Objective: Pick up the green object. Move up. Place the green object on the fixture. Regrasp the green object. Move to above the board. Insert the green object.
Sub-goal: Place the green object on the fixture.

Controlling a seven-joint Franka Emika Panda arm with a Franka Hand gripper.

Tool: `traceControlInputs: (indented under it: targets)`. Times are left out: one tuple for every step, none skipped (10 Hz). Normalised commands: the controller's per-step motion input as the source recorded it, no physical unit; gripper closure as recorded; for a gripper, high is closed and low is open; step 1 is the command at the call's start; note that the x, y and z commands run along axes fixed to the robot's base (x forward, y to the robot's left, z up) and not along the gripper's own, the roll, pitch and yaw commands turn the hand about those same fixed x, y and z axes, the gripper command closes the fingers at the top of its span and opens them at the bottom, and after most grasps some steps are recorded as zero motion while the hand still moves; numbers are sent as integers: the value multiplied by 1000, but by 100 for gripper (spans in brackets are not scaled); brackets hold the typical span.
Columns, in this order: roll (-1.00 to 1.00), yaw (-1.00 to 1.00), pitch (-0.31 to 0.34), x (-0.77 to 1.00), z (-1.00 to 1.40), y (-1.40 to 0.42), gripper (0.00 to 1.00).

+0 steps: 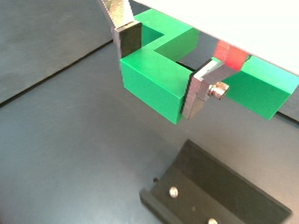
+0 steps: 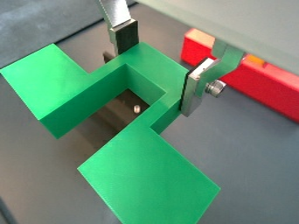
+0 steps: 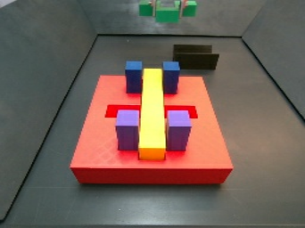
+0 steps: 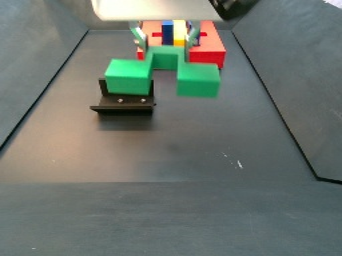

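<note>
My gripper (image 1: 166, 68) is shut on the green object (image 1: 152, 83), with a silver finger on each side of its middle section. In a wrist view the gripper (image 2: 162, 66) holds the green object (image 2: 70, 83) with its notch open below. The object hangs in the air above the dark floor in both side views (image 3: 167, 9) (image 4: 198, 80). The fixture (image 1: 222, 192) lies below it and apart from it. The fixture also shows through the notch (image 2: 122, 107) and in both side views (image 3: 197, 58) (image 4: 124, 103). The board (image 3: 149, 156) is red, away from the gripper.
The board bears a long yellow bar (image 3: 152, 111), blue blocks (image 3: 134, 76) and purple blocks (image 3: 128, 129). Part of the board shows in a wrist view (image 2: 257, 79) and behind the gripper in a side view (image 4: 211, 45). Sloped grey walls (image 3: 60, 98) enclose the dark floor (image 4: 201, 140).
</note>
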Motion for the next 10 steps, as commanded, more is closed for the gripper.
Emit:
traceControlInputs:
  targets:
    - [-240,117,29,391,323,-420,100]
    - [-297,0,-63,229,294,-437,100]
    - [-414,-57,-34,383,77,-257,100]
    - [-540,-97,-86,354,0,-166,100]
    - [-834,-137,-266,300,-26,-6,100]
    - [-1000,-140,-243,391,0,0,100]
    - [-1000,-151,-149,466,0,0,100]
    - [-1000,-160,-126,477,0,0,100]
    - [-1000,-151,-117,500,0,0,100]
    - [-1000,-114,-9,571,0,0,100]
